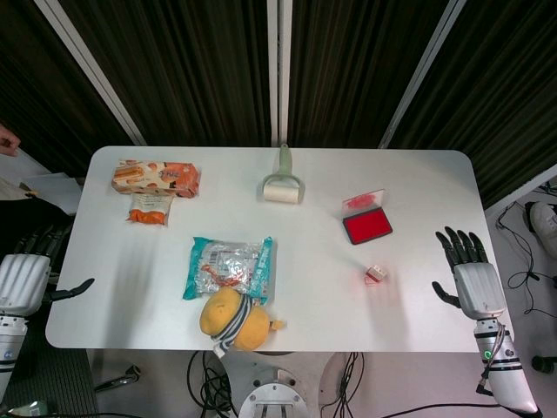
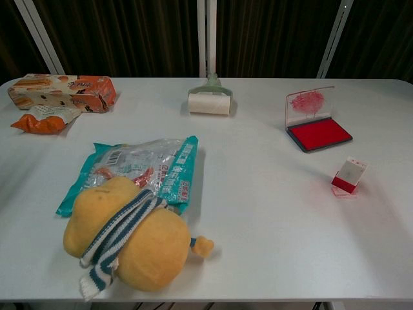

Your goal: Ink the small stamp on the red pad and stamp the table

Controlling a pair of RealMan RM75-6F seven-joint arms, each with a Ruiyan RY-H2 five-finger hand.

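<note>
The right hand (image 1: 468, 272) hovers empty, fingers spread, at the table's (image 1: 418, 322) edge. The small stamp (image 1: 376, 275) stands well to its left, and the red pad (image 1: 366, 226) lies beyond that, lid up. Only the head view shows the hands; the left hand (image 1: 26, 277) is likewise spread and empty.

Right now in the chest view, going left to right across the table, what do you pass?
Orange snack packages → yellow plush toy with striped scarf → lint roller → open red ink pad → small stamp.
</note>
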